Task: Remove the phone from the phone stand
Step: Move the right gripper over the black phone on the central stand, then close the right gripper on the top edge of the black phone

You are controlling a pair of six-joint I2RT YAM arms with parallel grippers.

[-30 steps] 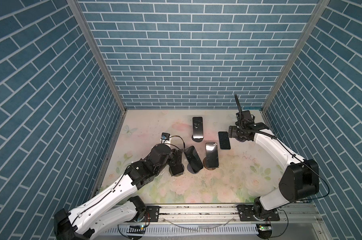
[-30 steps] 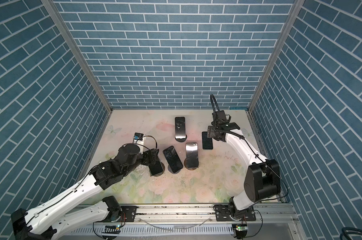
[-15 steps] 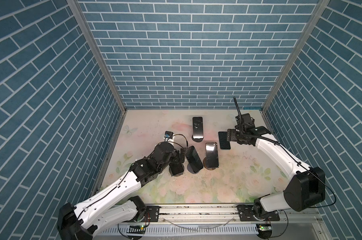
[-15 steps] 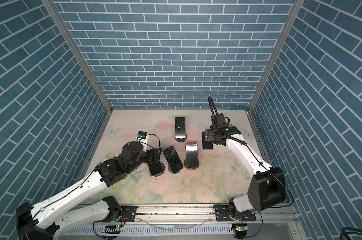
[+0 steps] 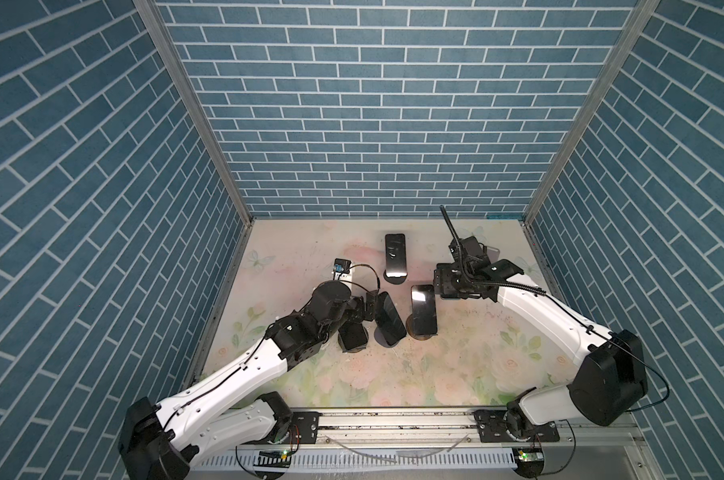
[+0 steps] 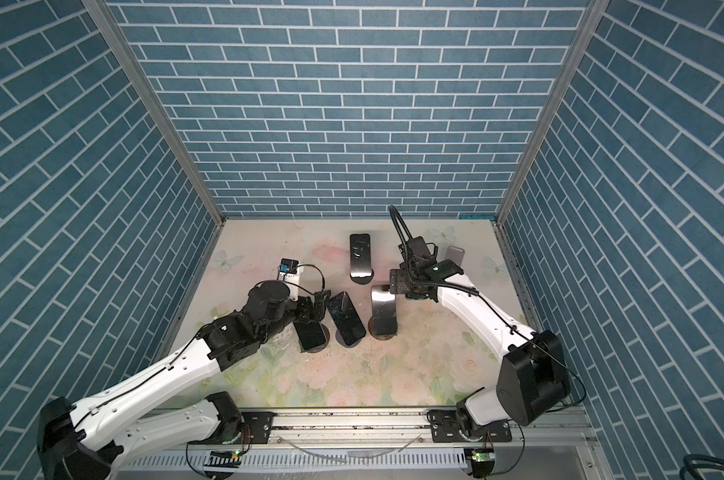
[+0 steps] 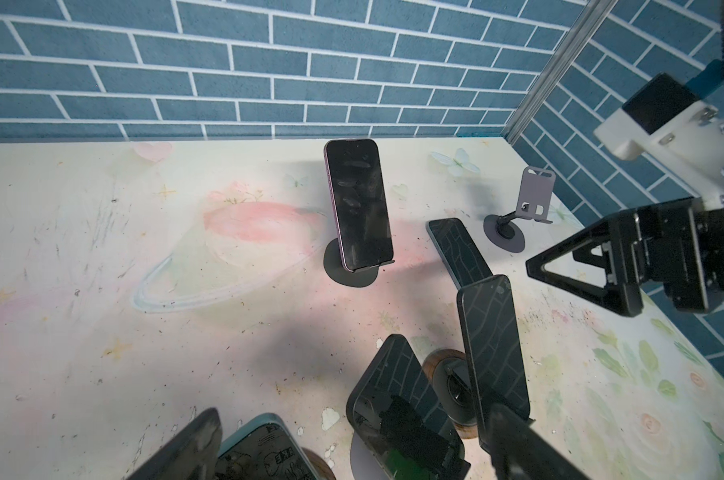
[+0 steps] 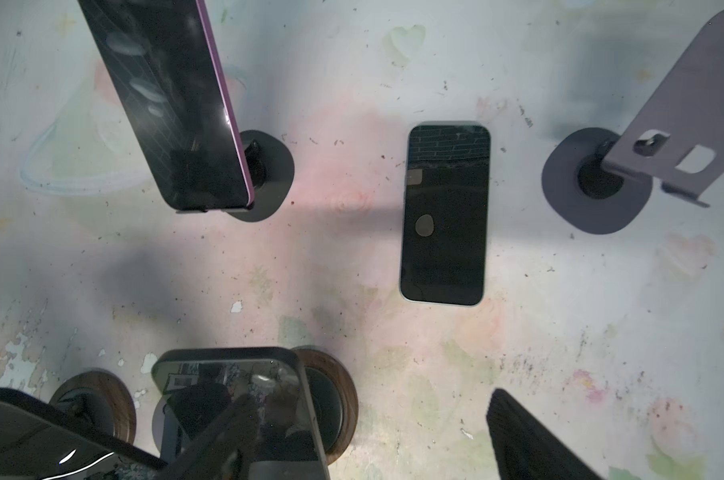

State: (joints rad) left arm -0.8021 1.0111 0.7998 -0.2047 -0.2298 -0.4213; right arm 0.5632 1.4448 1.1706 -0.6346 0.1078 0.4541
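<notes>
**Step in hand:** approach and grasp. The left claw (image 5: 363,309) is spread to full width and empty. It is poised well above and to one side of the nearest phone (image 5: 353,336), which leans on its phone stand (image 5: 354,350) at the near-left end of a row of three.

**Next move:** centre the jaws across the phone's long edges, close, then lift along the cradle's slope (a sideways pull would likely tip the stand or strike the neighbouring phone (image 5: 389,318), just beside it).

**Arm pose:** the left arm reaches diagonally from the near rail. Farther back, the right claw (image 5: 442,286) hovers parted and empty above a flat phone (image 8: 445,214) on the counter (image 5: 456,374). The grey stand (image 7: 535,195) beyond is bare.
</notes>
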